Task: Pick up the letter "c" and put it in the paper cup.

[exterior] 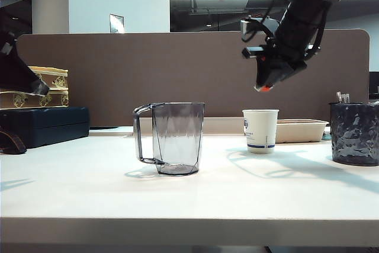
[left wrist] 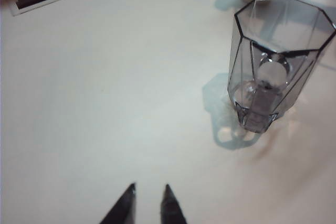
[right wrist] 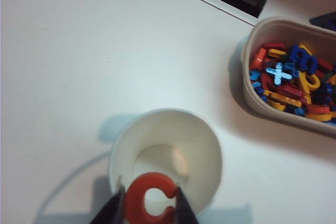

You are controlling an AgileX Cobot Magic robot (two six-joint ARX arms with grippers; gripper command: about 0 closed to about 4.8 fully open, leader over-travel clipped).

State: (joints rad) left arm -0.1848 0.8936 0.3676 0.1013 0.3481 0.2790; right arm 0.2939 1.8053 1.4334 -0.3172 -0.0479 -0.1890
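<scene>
Holding the letter "c" (right wrist: 149, 199) clamped in our right gripper (right wrist: 149, 205) directly above the empty paper cup (right wrist: 165, 153), we have only the drop left, while our left gripper (left wrist: 148, 203) waits released, apart over the table (left wrist: 105, 103).

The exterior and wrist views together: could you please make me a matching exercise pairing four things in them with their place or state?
Things:
1. letter "c"
2. paper cup
3. clear grey pitcher
4. left gripper

Place or state:
A. open, holding nothing, well above bare table
B. pinched in the right gripper above the cup
C. standing upright, nothing inside, under the right gripper
D. standing left of the cup in the exterior view, handle to the left

Pairs: 1-B, 2-C, 3-D, 4-A
</scene>
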